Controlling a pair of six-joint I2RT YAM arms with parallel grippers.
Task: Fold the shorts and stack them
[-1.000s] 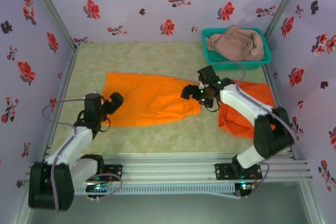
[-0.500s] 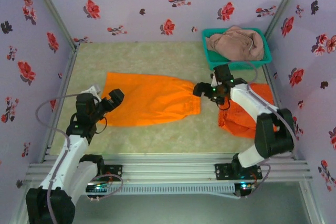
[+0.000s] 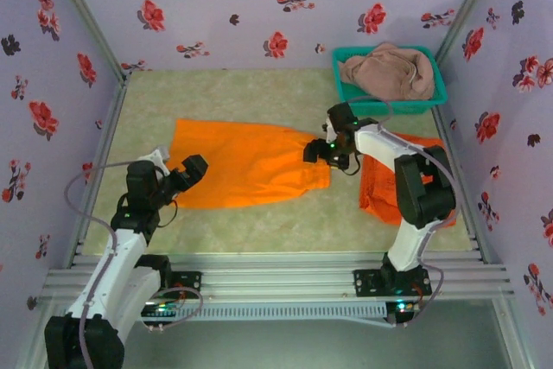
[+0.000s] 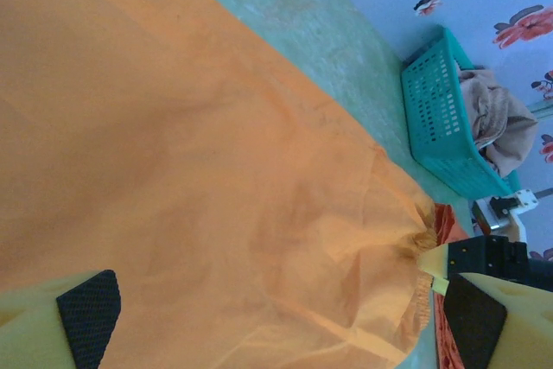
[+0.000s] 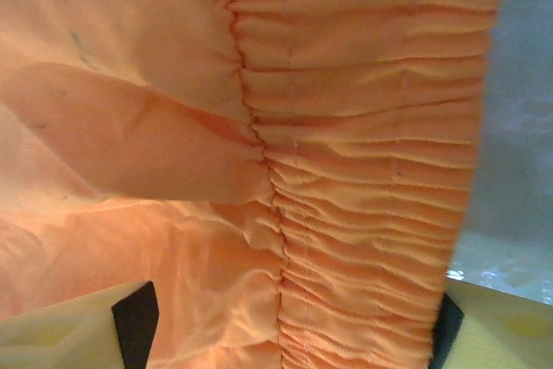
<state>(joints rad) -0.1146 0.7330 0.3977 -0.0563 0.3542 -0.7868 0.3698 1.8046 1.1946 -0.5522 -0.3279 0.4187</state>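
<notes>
The orange shorts (image 3: 246, 162) lie flat on the table (image 3: 259, 92); the right gripper (image 3: 314, 151) straddles their gathered waistband (image 5: 363, 170), jaws spread, poised to pinch for folding; the left gripper (image 3: 193, 165) hovers over the leg end, jaws wide

Orange shorts (image 3: 246, 166), teal basket (image 3: 390, 108), floral lilac walls (image 3: 259, 6).

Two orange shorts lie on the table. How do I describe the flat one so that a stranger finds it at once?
Look at the pale green table. The flat orange shorts lie spread wide in its middle. The other orange shorts are folded at the right edge, while these are smooth and much broader.
</notes>
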